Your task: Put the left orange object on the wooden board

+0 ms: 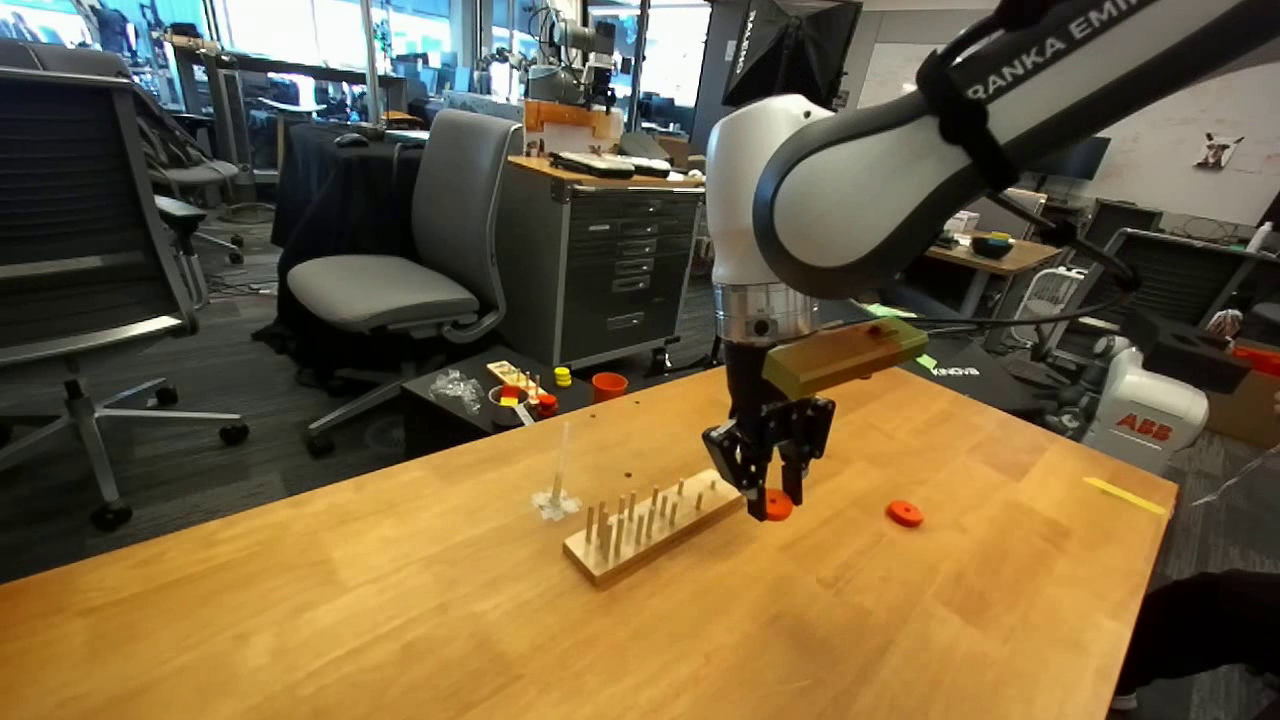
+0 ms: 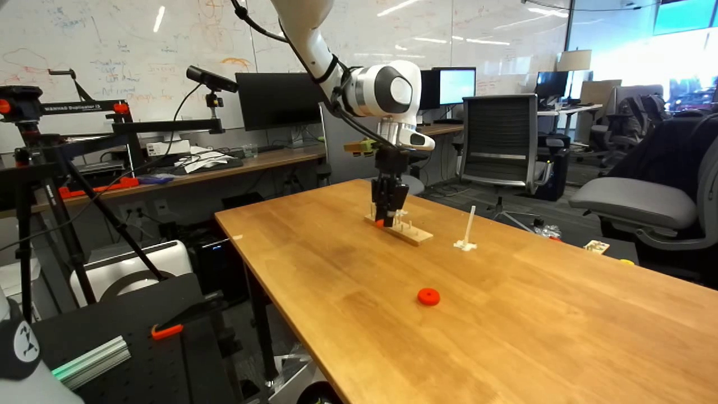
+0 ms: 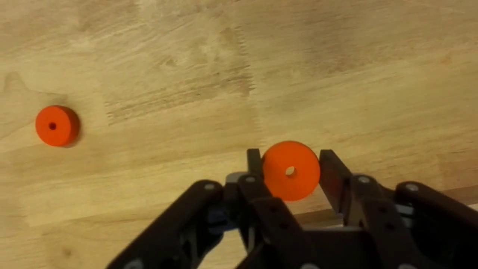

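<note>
The left orange object (image 3: 298,186) is a flat round disc with a hole in its middle. My gripper (image 3: 290,153) is shut on it, one finger against each side, and bare tabletop shows through the hole. In both exterior views the left orange object (image 1: 778,506) shows between the dark fingertips, close to one end of the wooden board (image 1: 660,543). Rows of thin pegs stand on that board (image 2: 414,238), partly covered by the gripper (image 2: 386,221) in an exterior view. How high the disc hangs over the table is hard to tell.
A second orange disc (image 1: 905,514) lies flat on the tabletop (image 1: 400,620), away from the gripper. A thin pale post (image 2: 470,224) stands upright, taped to the table beside the board. Beyond the table edge, a low black table holds an orange cup (image 1: 609,386) and small parts.
</note>
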You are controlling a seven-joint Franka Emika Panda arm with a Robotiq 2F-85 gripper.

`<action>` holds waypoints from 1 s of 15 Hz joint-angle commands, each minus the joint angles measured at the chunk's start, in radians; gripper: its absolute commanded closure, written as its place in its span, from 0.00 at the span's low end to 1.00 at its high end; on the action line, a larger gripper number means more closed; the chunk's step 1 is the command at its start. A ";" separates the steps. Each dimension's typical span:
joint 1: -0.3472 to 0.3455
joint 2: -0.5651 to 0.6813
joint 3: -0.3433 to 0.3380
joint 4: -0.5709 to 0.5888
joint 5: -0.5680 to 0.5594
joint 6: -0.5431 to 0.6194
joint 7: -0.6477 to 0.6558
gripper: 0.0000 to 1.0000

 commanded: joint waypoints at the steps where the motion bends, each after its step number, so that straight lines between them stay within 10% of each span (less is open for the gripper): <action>1: -0.021 0.027 -0.005 0.034 -0.003 0.006 0.015 0.83; 15: 0.010 0.110 -0.002 0.232 -0.010 -0.039 0.029 0.83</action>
